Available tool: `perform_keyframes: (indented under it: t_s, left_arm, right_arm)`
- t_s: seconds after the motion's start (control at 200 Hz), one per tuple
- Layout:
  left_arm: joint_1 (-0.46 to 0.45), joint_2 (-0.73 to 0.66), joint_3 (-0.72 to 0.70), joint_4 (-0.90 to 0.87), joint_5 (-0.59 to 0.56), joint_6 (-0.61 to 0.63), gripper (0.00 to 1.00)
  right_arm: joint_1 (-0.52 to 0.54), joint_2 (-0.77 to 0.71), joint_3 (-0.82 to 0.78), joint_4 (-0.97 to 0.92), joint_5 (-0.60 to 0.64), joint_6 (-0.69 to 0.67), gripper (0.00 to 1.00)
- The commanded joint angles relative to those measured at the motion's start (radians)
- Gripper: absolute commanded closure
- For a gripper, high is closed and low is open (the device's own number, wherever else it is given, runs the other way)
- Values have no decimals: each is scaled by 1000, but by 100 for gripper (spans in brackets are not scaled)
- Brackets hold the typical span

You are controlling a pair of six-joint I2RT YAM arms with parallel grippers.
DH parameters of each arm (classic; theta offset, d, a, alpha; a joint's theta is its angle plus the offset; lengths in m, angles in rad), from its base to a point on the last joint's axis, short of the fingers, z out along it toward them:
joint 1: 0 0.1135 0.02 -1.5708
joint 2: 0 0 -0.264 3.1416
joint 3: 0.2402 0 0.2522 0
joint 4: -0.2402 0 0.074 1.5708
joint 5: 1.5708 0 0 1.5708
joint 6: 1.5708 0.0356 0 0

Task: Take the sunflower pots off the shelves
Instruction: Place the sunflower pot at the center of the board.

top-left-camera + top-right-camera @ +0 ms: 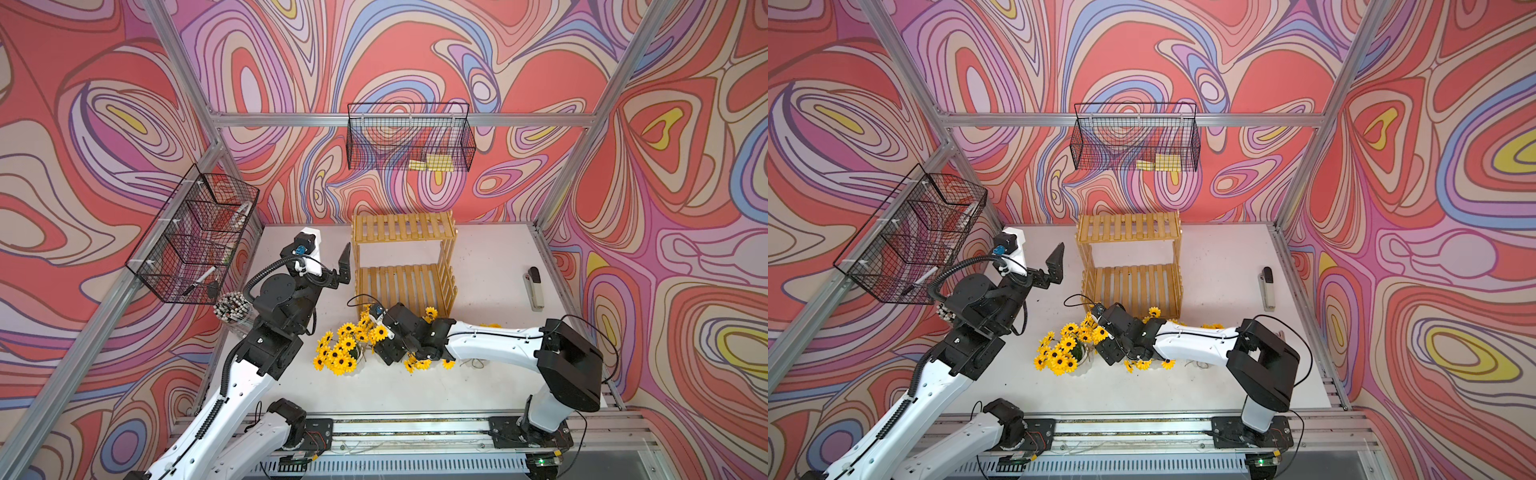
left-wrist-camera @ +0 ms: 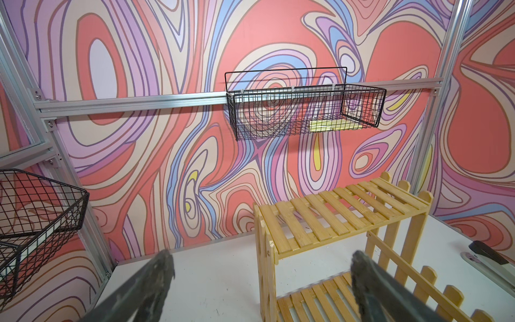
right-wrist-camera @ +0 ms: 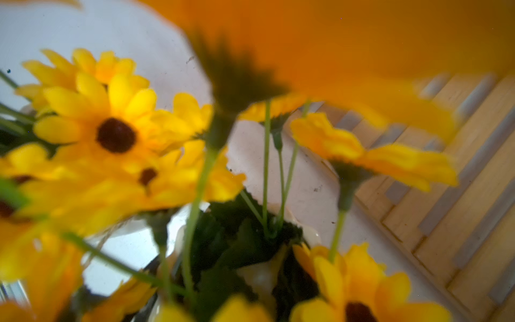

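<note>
left tool (image 2: 262,256) spread wide; right tool (image 1: 374,338) buried among sunflower pots (image 1: 336,353), grip unclear; back basket (image 1: 374,141) holds yellow pads (image 1: 424,163).

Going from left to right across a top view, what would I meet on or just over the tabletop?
A cup of pens, the open left gripper, the wooden shelves, a stapler. The sunflowers overlap the shelves sideways, so I leave them out.

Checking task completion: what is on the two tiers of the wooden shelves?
Nothing shows on either tier of the shelves: bare slats top and bottom. The lower tier's front edge is covered by the right arm and sunflowers, so that strip cannot be checked.
</note>
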Motion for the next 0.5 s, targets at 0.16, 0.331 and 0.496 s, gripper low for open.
perform_keyframes:
  t_s: [0.16,0.331,0.496]
  left_arm:
    - [8,-10,1,1,9,3,0]
    - [8,-5,0,1,10,4,0]
    - [9,-5,1,1,8,4,0]
  right_arm:
    - [18,-42,-23,69,12,21,45]
    - [19,-38,-27,72,14,22,44]
    - [19,-29,-27,67,11,23,39]
